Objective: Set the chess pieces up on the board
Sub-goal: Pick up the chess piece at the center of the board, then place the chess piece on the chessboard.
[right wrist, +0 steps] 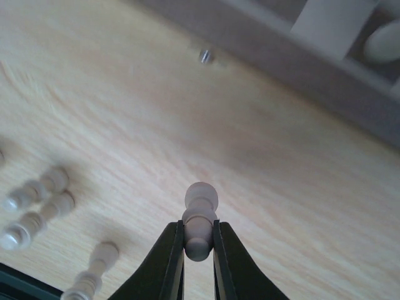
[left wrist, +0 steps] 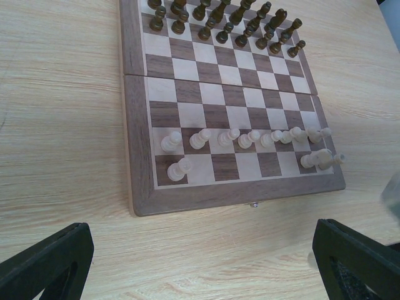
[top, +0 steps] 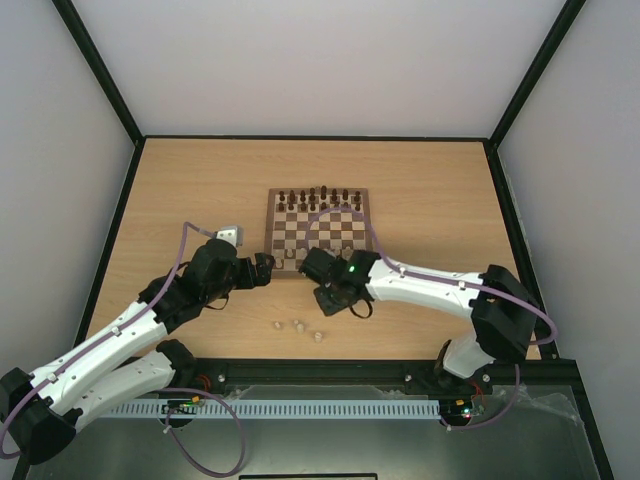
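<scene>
The board [top: 318, 232] lies mid-table; in the left wrist view its near border [left wrist: 237, 195] faces me. A row of pale chess pieces [left wrist: 247, 137] stands on the second near rank, with one more [left wrist: 178, 169] at the near left corner and others [left wrist: 319, 159] at the near right. My right gripper [right wrist: 199, 230] is shut on a pale chess piece [right wrist: 201, 200], held just off the board's near edge [right wrist: 350, 81] above the table; from above this gripper [top: 328, 297] is below that edge. My left gripper [left wrist: 200, 228] stands open and holds nothing, left of the board's near corner [top: 262, 270].
Dark brown pieces [left wrist: 225, 22] fill the board's far ranks. Several loose pale pieces [top: 298, 326] stand on the table between the board and the arm bases, seen upright left of my right fingers. A small metal latch [right wrist: 205, 56] sticks out of the board's edge.
</scene>
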Robot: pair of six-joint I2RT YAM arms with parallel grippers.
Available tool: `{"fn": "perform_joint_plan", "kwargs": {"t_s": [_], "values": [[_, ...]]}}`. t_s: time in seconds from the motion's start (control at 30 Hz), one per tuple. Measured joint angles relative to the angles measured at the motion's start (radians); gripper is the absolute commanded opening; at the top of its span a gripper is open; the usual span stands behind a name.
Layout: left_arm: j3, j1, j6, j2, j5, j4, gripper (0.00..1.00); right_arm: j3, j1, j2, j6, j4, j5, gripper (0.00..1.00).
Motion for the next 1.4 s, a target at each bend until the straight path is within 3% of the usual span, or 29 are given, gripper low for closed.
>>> {"fn": "perform_joint_plan", "kwargs": {"t_s": [0.3,0.5,1.4], "values": [[0.0,0.0,0.004,-0.001,0.0,0.001,0.99,0.178,-0.148,-0.007,-0.094,-0.061,0.036,0.09],[0.0,0.0,0.006,-0.003,0.0,0.0,0.99,0.243,-0.195,0.069,-0.139,-0.063,0.024,0.09],[0.0,0.0,0.007,-0.006,0.0,0.0,0.99,0.252,-0.307,0.225,-0.196,-0.016,-0.018,0.13]]}}
